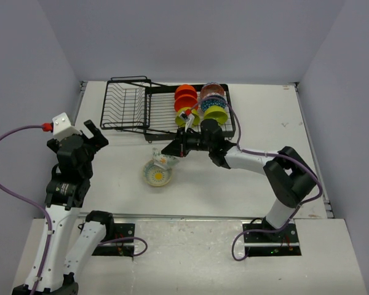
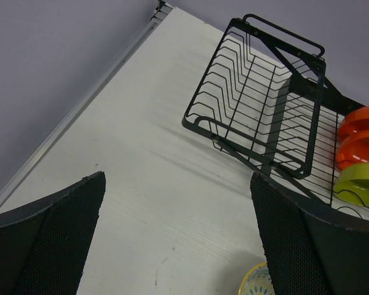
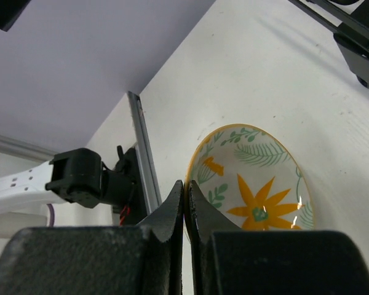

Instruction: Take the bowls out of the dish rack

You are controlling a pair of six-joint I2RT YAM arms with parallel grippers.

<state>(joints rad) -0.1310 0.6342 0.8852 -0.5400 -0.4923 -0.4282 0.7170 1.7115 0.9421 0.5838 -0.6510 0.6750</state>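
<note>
Seen from above, the right gripper (image 1: 171, 149) is stretched leftward over the bench (image 1: 264, 117). Its fingers are pinched almost together on the rim of a floral bowl (image 1: 163, 158), which hangs tilted on its edge (the right wrist view shows that rim caught right at the fingertips). Just nearer the arms, touching it or almost so, a second floral bowl (image 1: 157, 176) lies flat and face up on the bench. Setting the held one down looks like a short drop toward that near side.

The left gripper (image 2: 177, 178) hovers well off to the left, its fingers spread wide with nothing between them.

The dish rack (image 1: 126, 104) sits at the far side. In its right section six bowls stand on edge, in two rows running away from the arms:
- two orange-red bowls (image 1: 186, 92)
- two lime green bowls (image 1: 216, 113)
- one blue speckled bowl (image 1: 214, 100)
- one pinkish-brown bowl (image 1: 211, 90)

They lie just behind the right gripper, so the right arm is the nearer one.
</note>
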